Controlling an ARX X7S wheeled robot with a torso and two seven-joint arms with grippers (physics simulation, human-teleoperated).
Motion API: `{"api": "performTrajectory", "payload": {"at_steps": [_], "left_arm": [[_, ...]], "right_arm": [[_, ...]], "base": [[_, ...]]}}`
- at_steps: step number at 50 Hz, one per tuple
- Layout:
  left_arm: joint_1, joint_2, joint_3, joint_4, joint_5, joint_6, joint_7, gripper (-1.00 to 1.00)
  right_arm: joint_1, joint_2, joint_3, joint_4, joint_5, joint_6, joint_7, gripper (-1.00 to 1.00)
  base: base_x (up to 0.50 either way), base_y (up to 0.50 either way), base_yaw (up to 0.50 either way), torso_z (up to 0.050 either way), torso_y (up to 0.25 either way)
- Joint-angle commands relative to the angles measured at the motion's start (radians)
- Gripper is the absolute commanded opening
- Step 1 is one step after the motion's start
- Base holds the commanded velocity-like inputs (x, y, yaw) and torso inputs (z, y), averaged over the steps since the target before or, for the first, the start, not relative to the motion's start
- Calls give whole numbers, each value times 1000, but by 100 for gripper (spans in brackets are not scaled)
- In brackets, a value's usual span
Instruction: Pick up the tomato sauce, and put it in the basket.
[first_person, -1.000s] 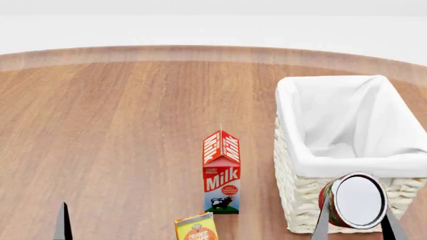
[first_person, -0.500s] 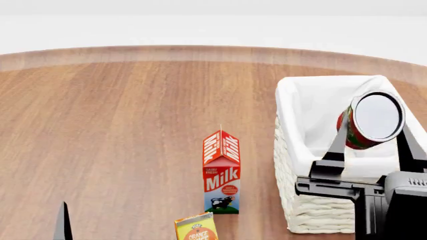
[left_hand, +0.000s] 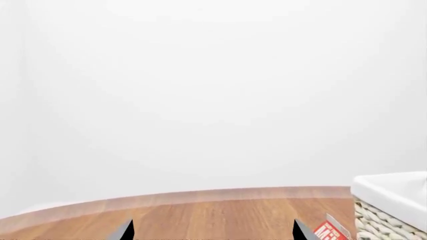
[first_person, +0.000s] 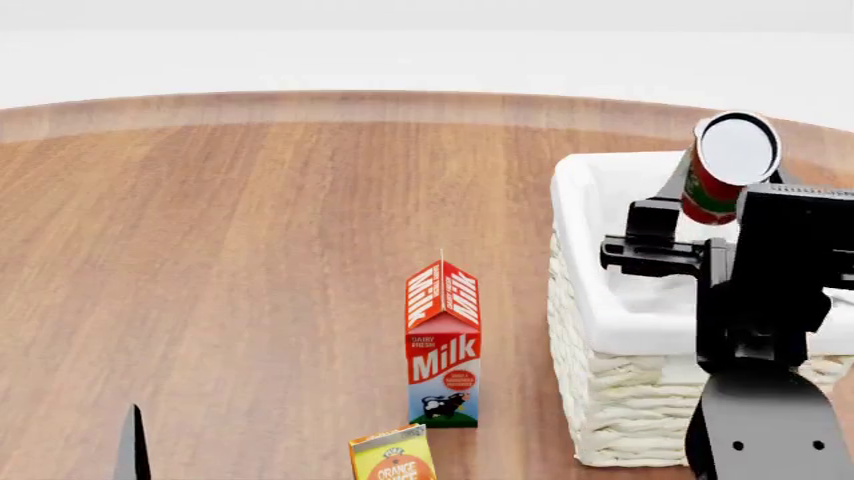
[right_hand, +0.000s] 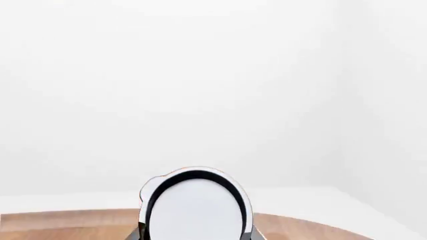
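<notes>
The tomato sauce (first_person: 722, 168), a small tin with a red label, green band and silvery top, hangs tilted above the far end of the basket (first_person: 627, 400). My right gripper (first_person: 727, 185) is shut on the can, and its silvery lid (right_hand: 195, 207) fills the gap between the fingers in the right wrist view. The basket is cream wicker with a white cloth liner and stands at the right of the table. My left gripper (left_hand: 211, 231) stands open, low at the near left, with nothing between its fingertips (first_person: 132, 445).
A red and white milk carton (first_person: 443, 345) stands left of the basket. An orange juice carton (first_person: 392, 455) sits at the near edge of the head view. The round wooden table (first_person: 240, 260) stretches bare to the left. My right arm (first_person: 767, 330) covers the basket's near right part.
My right gripper has carried the tomato sauce up and away from the basket's near wall to above its far end. The left arm has barely moved.
</notes>
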Motion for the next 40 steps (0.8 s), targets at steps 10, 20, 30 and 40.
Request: {"api": "performTrajectory", "payload": {"at_steps": [10,20,30,40], "left_arm": [[-1,-6,6,-4,-7,1,-8,100],[-3,-8,12,-9,-10,4,-10,100],[-6,-12,18,-11,-12,5,-11,100],[-9,-14,21,-14,-15,5,-14,100]], "right_arm": [[322,-78,-50,697,-77,-194,-71,-100],[482,-110,-50,1087,-110,-362,-86,-100],[479,-121,-56,1088,-199,-331,-46,-100],[487,-123,-12,1088,-220,-258,-39,-100]], "base": [[0,0,0,0,0],[0,0,0,0,1],[0,0,0,0,0],[0,0,0,0,0]]}}
